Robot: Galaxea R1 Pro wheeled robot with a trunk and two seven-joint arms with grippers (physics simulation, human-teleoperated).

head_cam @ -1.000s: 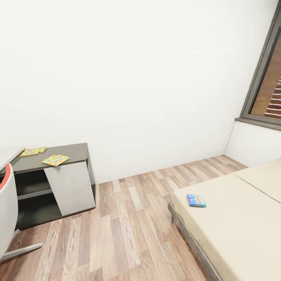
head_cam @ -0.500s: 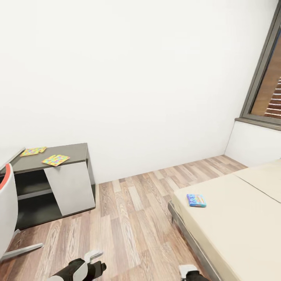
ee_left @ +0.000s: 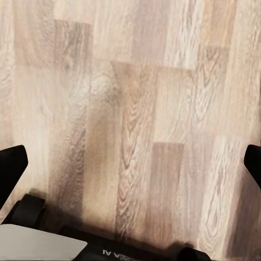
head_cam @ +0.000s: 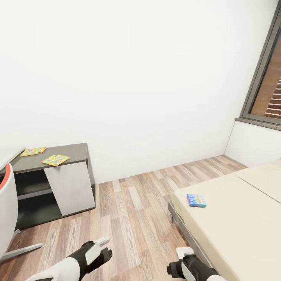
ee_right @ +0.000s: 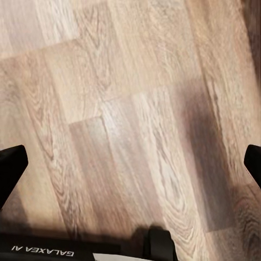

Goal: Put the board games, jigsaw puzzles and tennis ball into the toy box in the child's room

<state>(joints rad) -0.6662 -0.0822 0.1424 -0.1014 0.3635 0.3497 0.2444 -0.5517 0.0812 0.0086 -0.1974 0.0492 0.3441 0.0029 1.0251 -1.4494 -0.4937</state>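
At lower left of the head frame, your left gripper (head_cam: 102,247) has risen into view, fingers spread and empty over the floor (head_cam: 128,218). At mid-left, two puzzles (head_cam: 56,159) lie on the dark desk (head_cam: 76,150). At lower right, your right gripper (head_cam: 180,258), also released, has come up beside the bed (head_cam: 234,226), where the blue game (head_cam: 196,200) lies. Reach for that game next.

Both arms reached forward low in the head view. The left pincer (head_cam: 102,249) and the right pincer (head_cam: 180,260) each held nothing, and in both wrist views their fingers stood spread wide apart, pointing downward.
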